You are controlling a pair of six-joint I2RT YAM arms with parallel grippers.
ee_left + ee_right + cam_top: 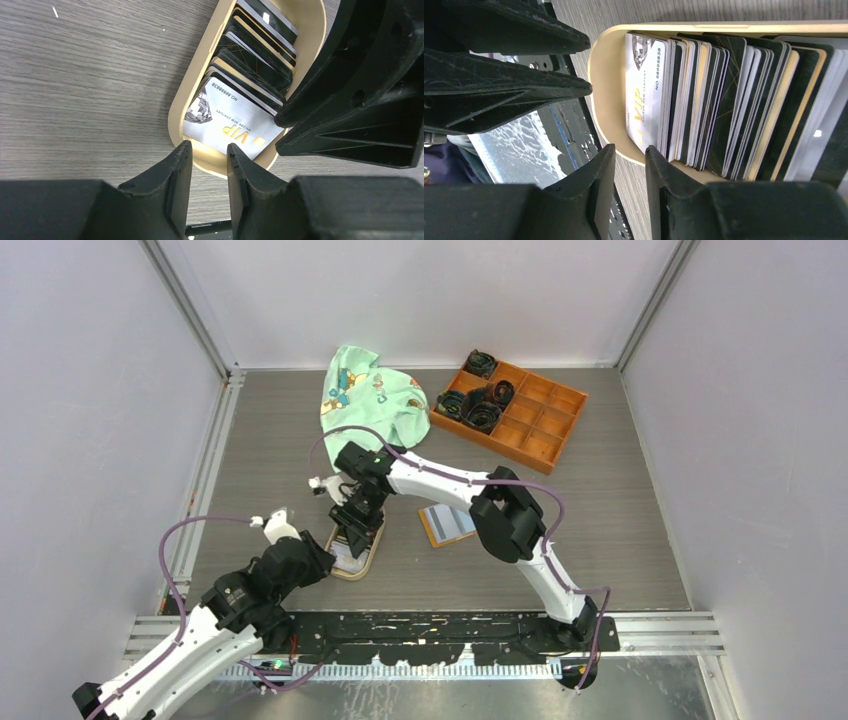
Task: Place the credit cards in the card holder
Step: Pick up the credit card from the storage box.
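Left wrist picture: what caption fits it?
Left gripper and right gripper hover at a tan dish packed with credit cards, white VIP card in front.

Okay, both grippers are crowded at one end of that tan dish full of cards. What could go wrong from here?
1. The credit cards stand packed tight on edge, so the right gripper may pinch several at once, or catch the tan dish's rim instead of the white VIP card.
2. The left gripper hangs at the same end of the dish; the two could collide.
3. A snagged card could drag or tip the dish.
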